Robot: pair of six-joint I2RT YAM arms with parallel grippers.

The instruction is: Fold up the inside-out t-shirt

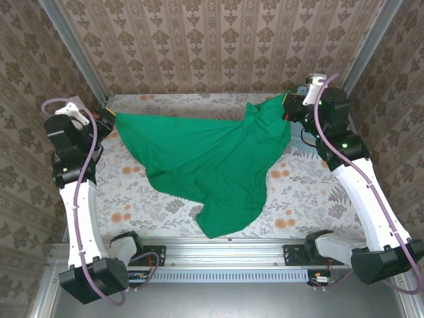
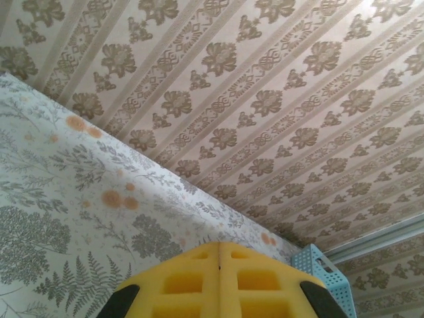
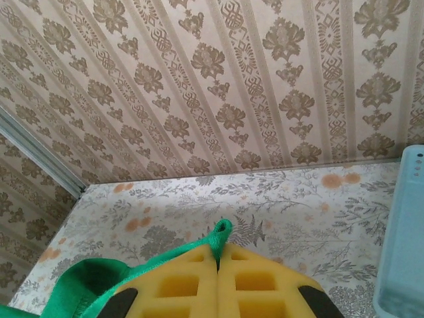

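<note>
- Top view: the inside-out t-shirt spreads across the table, pulled taut between the left gripper and the right gripper, each clamped on a corner.
- Left wrist: the left gripper has its yellow pads pressed together, far from the blue basket.
- Right wrist: the right gripper pinches a fold of green t-shirt.

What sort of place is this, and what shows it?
Probably a robot test booth dressed as a room: wallpapered panels in metal framing enclose a table, and the left arm and right arm are bolted to a rail at its near edge. A t-shirt stretches between them.
</note>
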